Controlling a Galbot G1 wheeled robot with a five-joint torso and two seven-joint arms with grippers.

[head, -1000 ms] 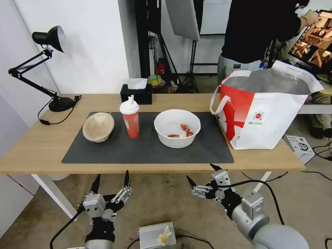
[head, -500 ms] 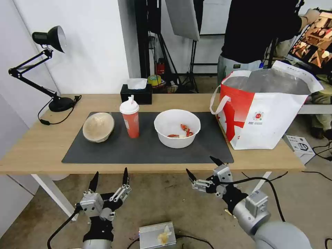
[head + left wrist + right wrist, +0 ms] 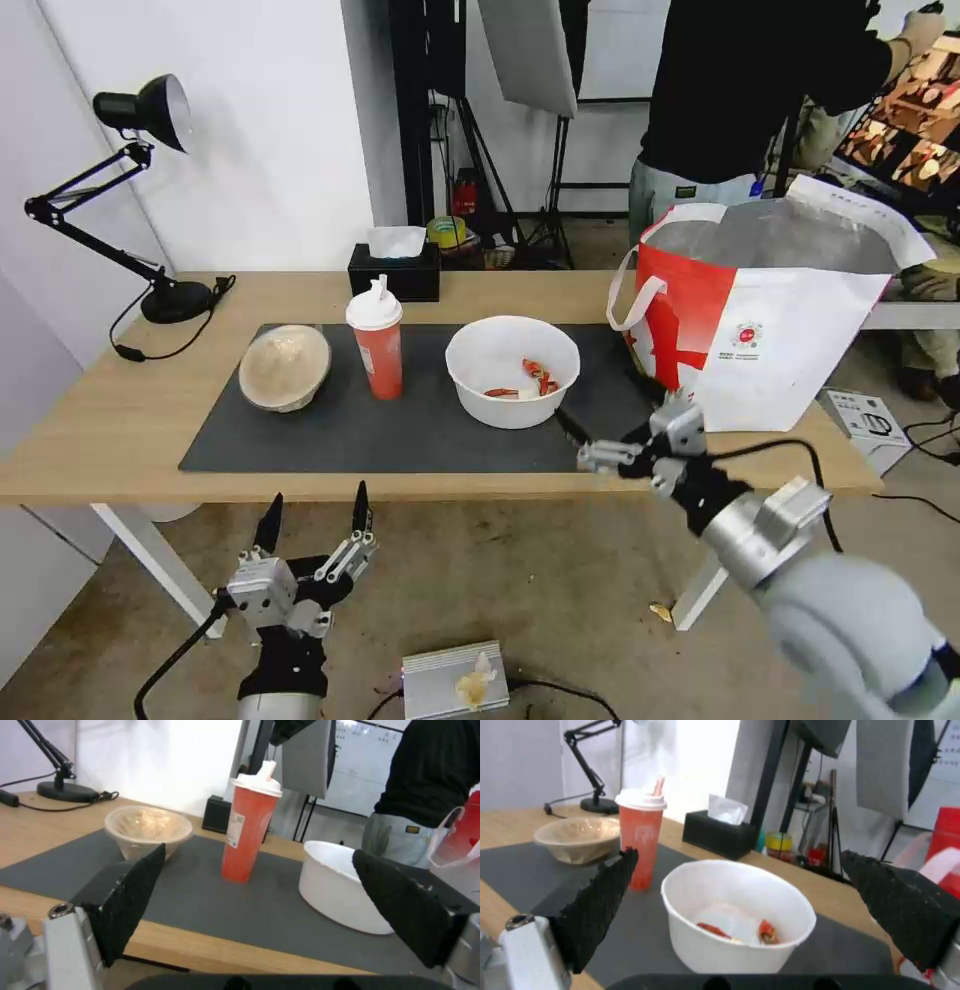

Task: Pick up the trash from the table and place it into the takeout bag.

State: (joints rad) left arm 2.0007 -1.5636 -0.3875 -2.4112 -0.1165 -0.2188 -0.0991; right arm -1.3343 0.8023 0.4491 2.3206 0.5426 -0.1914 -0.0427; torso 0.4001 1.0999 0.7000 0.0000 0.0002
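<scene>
On the table point(image 3: 120, 420), a dark grey mat point(image 3: 420, 430) carries the trash: a beige pulp bowl point(image 3: 285, 365), a red paper cup point(image 3: 376, 340) with a white lid, and a white plastic bowl point(image 3: 512, 370) holding red scraps. The takeout bag point(image 3: 770, 330) stands open at the table's right end. My right gripper point(image 3: 605, 400) hovers open over the mat's right front corner, just right of the white bowl point(image 3: 737, 915), and touches nothing. My left gripper point(image 3: 315, 505) stays open and empty in front of the table's front edge, facing the cup point(image 3: 248, 828).
A black desk lamp point(image 3: 150, 110) stands at the far left and a black tissue box point(image 3: 395, 265) behind the cup. A person stands behind the bag. A small metal box point(image 3: 455, 680) lies on the floor between my arms.
My right arm has risen from in front of the table's front edge and reached forward over the mat toward the white bowl. The left arm has barely moved.
</scene>
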